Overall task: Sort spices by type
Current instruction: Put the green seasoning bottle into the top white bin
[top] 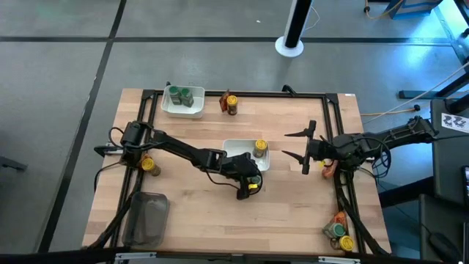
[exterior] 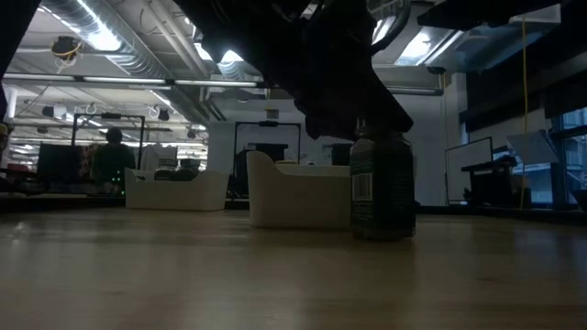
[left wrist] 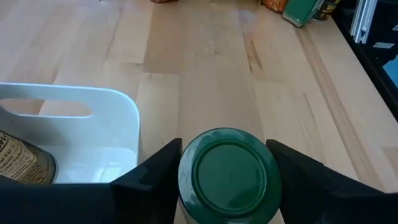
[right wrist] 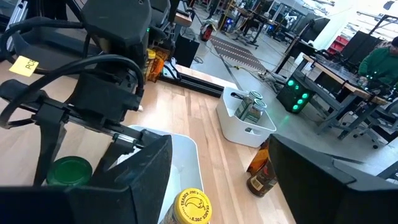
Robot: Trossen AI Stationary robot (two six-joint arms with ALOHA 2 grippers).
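Green-lidded jar (left wrist: 227, 175) upright, long axis vertical, lid up, on the table just beside the middle tray (top: 236, 146) at its 6 o'clock corner. Left gripper (left wrist: 224, 180) holding it, fingers (left wrist: 155, 177) part open at either side. Yellow-lidded jar (top: 259, 149) upright in that tray. Right gripper (top: 299, 145) at 3 o'clock, open wide, empty

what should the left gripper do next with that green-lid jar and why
Probably lift the green-lid jar: the left gripper already holds it on the table beside the middle tray, whose jar is yellow-lidded. Then carry it to the far tray of green-lid jars.
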